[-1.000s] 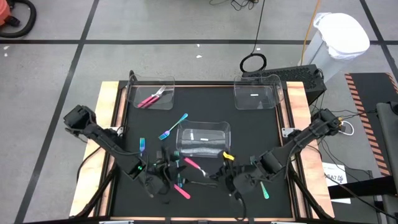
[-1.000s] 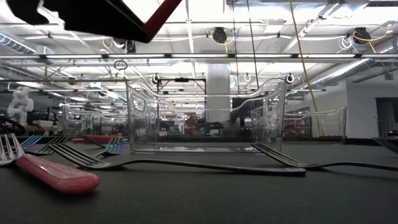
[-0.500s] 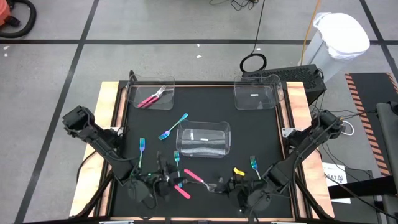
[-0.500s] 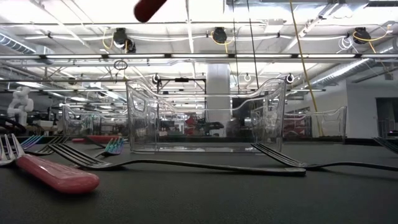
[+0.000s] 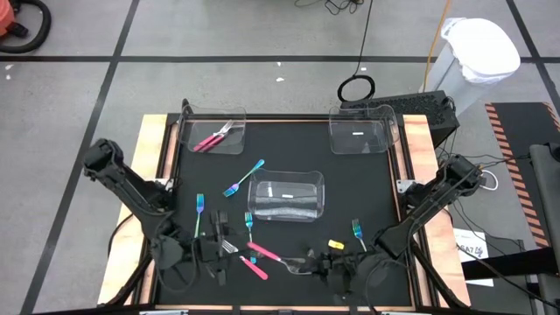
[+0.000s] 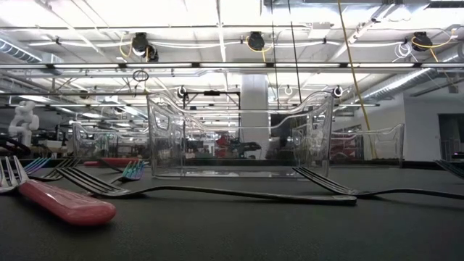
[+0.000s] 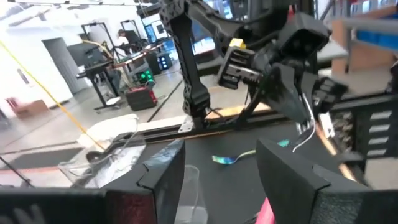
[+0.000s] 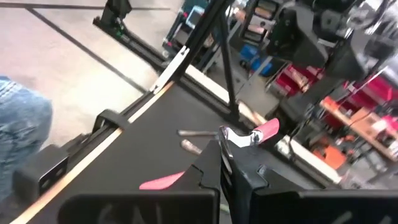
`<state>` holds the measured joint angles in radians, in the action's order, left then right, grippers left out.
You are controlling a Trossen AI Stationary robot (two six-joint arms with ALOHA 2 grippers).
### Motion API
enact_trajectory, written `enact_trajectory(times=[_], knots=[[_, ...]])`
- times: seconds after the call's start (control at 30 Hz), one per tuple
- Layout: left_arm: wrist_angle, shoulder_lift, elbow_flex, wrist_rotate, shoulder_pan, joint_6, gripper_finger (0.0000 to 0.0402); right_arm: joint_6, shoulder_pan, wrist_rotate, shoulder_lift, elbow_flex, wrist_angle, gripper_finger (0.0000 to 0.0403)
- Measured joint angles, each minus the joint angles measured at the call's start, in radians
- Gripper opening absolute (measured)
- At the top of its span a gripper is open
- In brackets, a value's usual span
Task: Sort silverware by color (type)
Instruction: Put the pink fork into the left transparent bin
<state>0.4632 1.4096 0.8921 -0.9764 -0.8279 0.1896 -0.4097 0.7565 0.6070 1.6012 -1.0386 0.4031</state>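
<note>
My right gripper [image 5: 317, 262] is near the table's near edge, shut on a pink-handled utensil [image 5: 264, 252]. My left gripper [image 5: 219, 254] is open at the near left and touches nothing; a grey fork [image 5: 229, 248] lies beside it. On the mat lie another pink-handled piece [image 5: 255, 268], iridescent forks [image 5: 199, 210] [image 5: 248, 222] [image 5: 357, 229] and a blue fork [image 5: 245, 179]. Pink forks [image 5: 210, 138] lie in the far-left bin. The low view shows a pink-handled fork [image 6: 58, 200] and grey forks [image 6: 217, 192] flat on the mat, and no gripper. My right gripper pinches the pink-handled utensil between its two fingers at the metal head, well short of the pink handle [image 8: 267, 128]. The fingers come roughly level from the table's right. The handle sticks out beyond them toward the left, off the mat.
A clear bin [image 5: 286, 198] stands empty mid-table, and another clear bin [image 5: 360, 136] at the far right. A small yellow thing [image 5: 335, 243] lies near my right gripper. The wooden table rim [image 5: 154, 175] frames the black mat.
Both arms have drawn back toward the near edge. My right gripper has carried the pink-handled utensil with it and upward: its handle has risen out of the top of the low view. My left gripper has moved toward the near-left corner.
</note>
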Motion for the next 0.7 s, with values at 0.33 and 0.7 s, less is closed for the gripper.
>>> enact_trajectory(times=[0.33, 0.7], knots=[[-0.119, -0.023, 0.000, 0.005, -0.094, 0.113, 0.0198, -0.140, 0.011, 0.001, 0.000, 0.000, 0.151, 0.0002], [-0.042, -0.023, 0.000, 0.002, -0.103, 0.210, 0.0198, -0.158, -0.012, -0.159, -0.001, 0.000, 0.285, 0.0004]])
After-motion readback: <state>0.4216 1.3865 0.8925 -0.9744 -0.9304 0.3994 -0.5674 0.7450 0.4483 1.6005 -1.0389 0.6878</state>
